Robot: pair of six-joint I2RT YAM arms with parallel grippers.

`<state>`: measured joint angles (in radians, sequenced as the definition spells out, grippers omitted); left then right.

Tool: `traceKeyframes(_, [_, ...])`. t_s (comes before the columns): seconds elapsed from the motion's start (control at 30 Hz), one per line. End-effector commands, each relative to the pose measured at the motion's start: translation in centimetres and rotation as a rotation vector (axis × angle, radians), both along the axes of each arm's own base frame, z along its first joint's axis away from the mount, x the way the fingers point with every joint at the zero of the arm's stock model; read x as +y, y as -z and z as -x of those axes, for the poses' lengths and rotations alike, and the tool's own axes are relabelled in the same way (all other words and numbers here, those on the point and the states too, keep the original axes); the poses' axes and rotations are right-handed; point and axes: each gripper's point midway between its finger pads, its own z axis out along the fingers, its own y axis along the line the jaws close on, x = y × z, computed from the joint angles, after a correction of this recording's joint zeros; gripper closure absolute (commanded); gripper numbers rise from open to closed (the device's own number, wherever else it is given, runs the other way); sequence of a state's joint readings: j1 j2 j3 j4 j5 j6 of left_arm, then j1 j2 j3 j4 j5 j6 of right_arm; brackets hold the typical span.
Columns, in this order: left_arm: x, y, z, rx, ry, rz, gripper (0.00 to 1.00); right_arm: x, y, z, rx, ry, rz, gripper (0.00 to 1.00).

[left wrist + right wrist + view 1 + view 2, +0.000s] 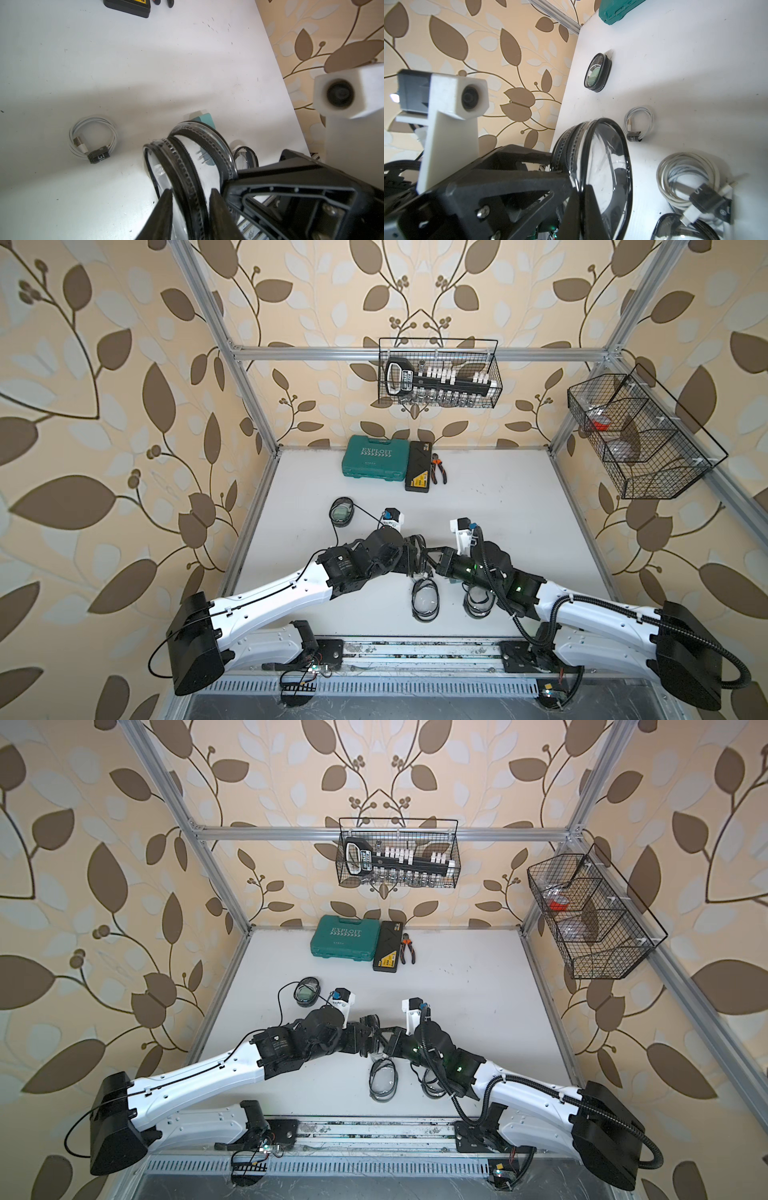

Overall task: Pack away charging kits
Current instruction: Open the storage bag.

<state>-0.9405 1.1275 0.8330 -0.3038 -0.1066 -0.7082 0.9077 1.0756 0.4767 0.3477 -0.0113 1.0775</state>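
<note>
Counted four oval pouches, all clear plastic with black zip rims. Found the open pouch (608, 158) held off the white, scuffed worktop (498, 531) between the two arms. Saw the right gripper (586, 193) clenched on one rim and the left gripper (191, 193) still partly open around the toothed zip band opposite. Spotted a closed pouch (341, 511) well apart toward the left edge, something teal-green showing through; a third pouch (424, 599) nearer the front; a fourth pouch (478, 605) half hidden under the right arm.

Counted two round white coiled cables, each cinched by a black band: a small coil (93, 141) lying alone, a bigger coil (689, 176) just beside a pouch rim. Made out one plug (204, 121), a teal cube behind the open pouch, two flat metal prongs visible through the clear wall.

Noted at the back one teal hard case (374, 464), one flat black case (419, 472) with a yellow label just beside it, one pair of pliers (438, 468), and above, a wire basket (457, 402) and a side basket (648, 477), both black mesh.
</note>
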Motion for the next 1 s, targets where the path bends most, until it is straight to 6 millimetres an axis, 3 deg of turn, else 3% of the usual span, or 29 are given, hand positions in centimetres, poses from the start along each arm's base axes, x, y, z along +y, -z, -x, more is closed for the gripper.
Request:
traceKeyframes(0.0, [0.3,-0.2,-0.4,-0.014,-0.009,0.011,0.67,0.0,-1.0,0.1,-0.005,0.000,-0.042,1.00])
traceKeyframes(0.3, [0.4,-0.3,0.0,-0.022,0.013,0.056,0.76,0.1,-1.1,0.0,-0.007,-0.003,-0.046,1.00])
traceKeyframes(0.5, [0.2,-0.6,-0.3,-0.030,0.009,0.059,0.99,0.5,-0.8,-0.2,-0.005,-0.009,-0.040,1.00])
traceKeyframes(0.57, [0.6,-0.8,-0.6,-0.033,-0.011,0.049,1.00,0.6,-0.4,-0.4,0.000,-0.004,-0.032,1.00])
traceKeyframes(0.63, [1.5,-1.1,-0.9,-0.037,-0.053,0.023,1.00,0.5,0.2,-0.9,0.006,0.013,-0.014,1.00])
traceKeyframes(0.83, [7.8,-1.2,-1.5,0.019,-0.311,-0.231,1.00,-0.3,3.5,-3.0,0.058,0.065,0.071,0.97])
traceKeyframes(0.97, [9.1,-1.2,-1.6,0.042,-0.344,-0.288,1.00,-0.2,5.8,-3.9,0.096,0.081,0.134,0.92])
